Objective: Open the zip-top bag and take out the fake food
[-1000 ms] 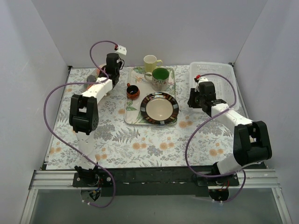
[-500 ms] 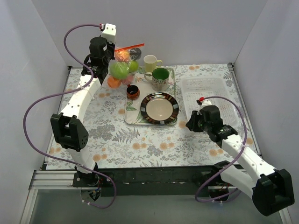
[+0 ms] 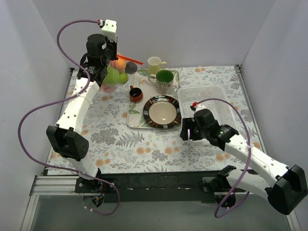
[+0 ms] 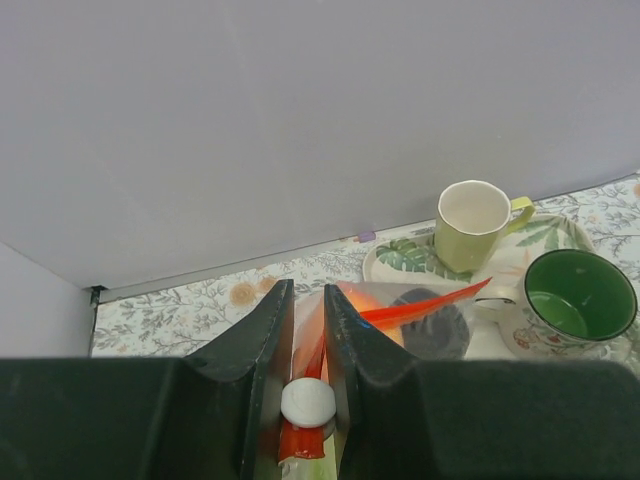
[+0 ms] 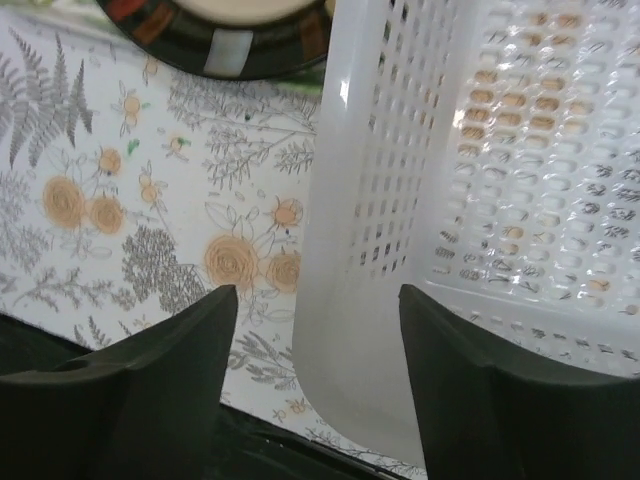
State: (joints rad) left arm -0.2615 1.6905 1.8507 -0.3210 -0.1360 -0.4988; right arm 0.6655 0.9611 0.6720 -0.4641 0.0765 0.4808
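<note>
Zip-top bag [image 4: 400, 312] pinched by left tool [image 4: 307, 302], fake food [image 3: 114, 76] clearer overhead

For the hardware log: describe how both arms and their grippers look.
The left arm and right arm have white links, black joint housings and a looping purple cable each. The left gripper and right gripper have black, wedge-shaped fingers.
</note>
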